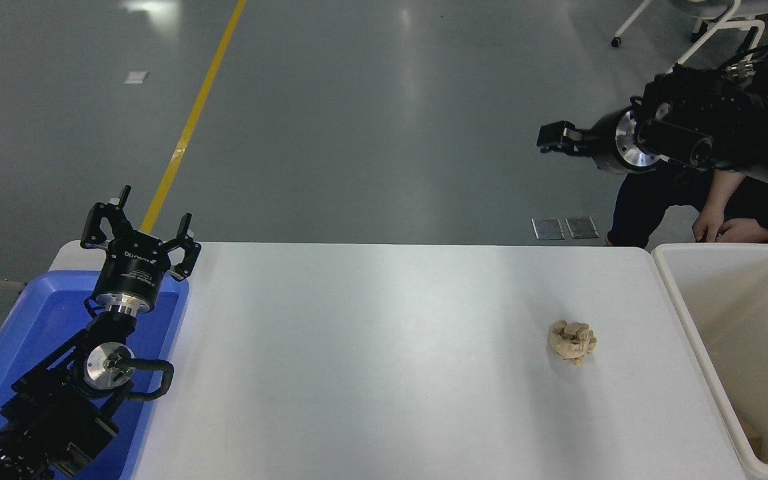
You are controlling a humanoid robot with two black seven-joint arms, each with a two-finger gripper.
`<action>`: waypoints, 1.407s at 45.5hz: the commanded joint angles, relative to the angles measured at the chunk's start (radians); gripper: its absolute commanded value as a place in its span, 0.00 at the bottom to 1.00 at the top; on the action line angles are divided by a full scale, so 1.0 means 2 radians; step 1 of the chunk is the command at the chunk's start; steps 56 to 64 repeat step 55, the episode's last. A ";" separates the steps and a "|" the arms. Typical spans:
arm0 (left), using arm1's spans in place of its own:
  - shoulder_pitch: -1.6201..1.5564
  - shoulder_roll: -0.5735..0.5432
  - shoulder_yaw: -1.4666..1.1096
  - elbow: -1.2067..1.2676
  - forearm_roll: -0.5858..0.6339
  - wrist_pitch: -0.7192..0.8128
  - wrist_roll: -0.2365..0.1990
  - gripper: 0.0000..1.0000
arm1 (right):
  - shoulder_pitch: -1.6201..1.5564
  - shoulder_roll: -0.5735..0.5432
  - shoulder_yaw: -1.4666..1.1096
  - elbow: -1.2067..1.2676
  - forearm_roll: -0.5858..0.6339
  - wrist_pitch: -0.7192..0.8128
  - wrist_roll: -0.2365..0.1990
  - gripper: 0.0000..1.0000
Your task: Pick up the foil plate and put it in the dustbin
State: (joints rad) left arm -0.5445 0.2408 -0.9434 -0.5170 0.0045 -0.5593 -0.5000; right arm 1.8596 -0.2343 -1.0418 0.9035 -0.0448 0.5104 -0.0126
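Observation:
The foil plate is out of view. The dustbin (pixel 687 313), a cream-white deep tub, stands at the table's right end, and its inside shows only a small scrap at the bottom corner. My right gripper (pixel 555 139) hangs high above the floor beyond the table's far right corner. It points left and holds nothing that I can see. Side-on, its state is unclear. My left gripper (pixel 147 223) is parked open over the blue tray at the lower left.
A tan paper wad (pixel 571 341) lies on the white table (pixel 384 373) left of the dustbin. A blue tray (pixel 37 320) sits under my left arm. A person in black sits behind the dustbin, a hand (pixel 709 223) near its far rim.

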 commanded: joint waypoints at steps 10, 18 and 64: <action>0.000 0.000 -0.001 0.000 0.000 0.000 -0.001 0.98 | 0.156 -0.055 -0.005 0.209 -0.004 0.138 -0.003 1.00; 0.001 0.000 0.000 0.000 0.000 0.000 -0.001 0.98 | 0.181 -0.075 -0.006 0.277 -0.005 0.138 -0.007 1.00; 0.001 0.000 -0.001 0.000 0.000 0.000 -0.001 0.98 | 0.215 -0.062 -0.037 0.306 0.001 0.138 -0.083 1.00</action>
